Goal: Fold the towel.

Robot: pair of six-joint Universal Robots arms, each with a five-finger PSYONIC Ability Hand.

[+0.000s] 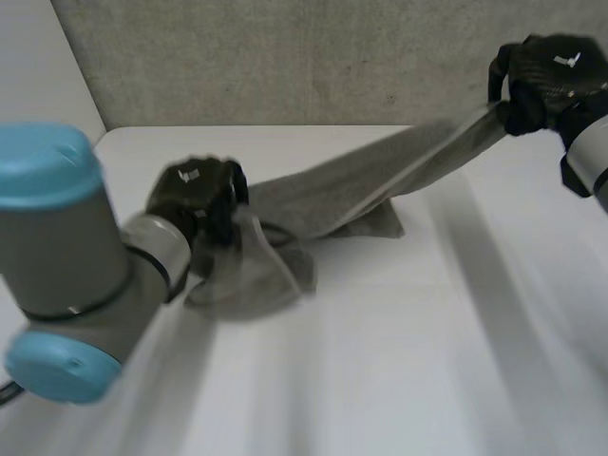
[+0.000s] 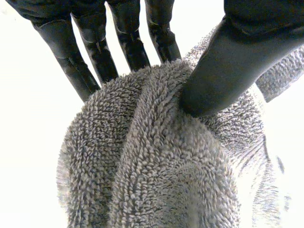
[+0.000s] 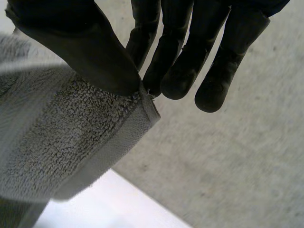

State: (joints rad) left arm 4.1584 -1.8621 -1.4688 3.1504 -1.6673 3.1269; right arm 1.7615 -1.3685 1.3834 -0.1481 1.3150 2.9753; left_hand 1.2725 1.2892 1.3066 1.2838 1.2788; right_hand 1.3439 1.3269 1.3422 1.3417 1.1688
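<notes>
Seemingly the stretching-out step: left hand (image 1: 195,195) pinches the grey towel (image 1: 332,199) at nine o'clock, right hand (image 1: 546,76) pinches its corner at two; next, lay it flat.

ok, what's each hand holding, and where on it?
Both pinch the towel: right hand a hemmed corner, left hand a bunched fold at the opposite end.

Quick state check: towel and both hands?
towel: not folded, bunched, stretched between both hands, lower part on the table.
left hand: shut on towel, thumb and fingers pinching a bunched end.
right hand: shut on towel, pinching a corner, held high.
</notes>
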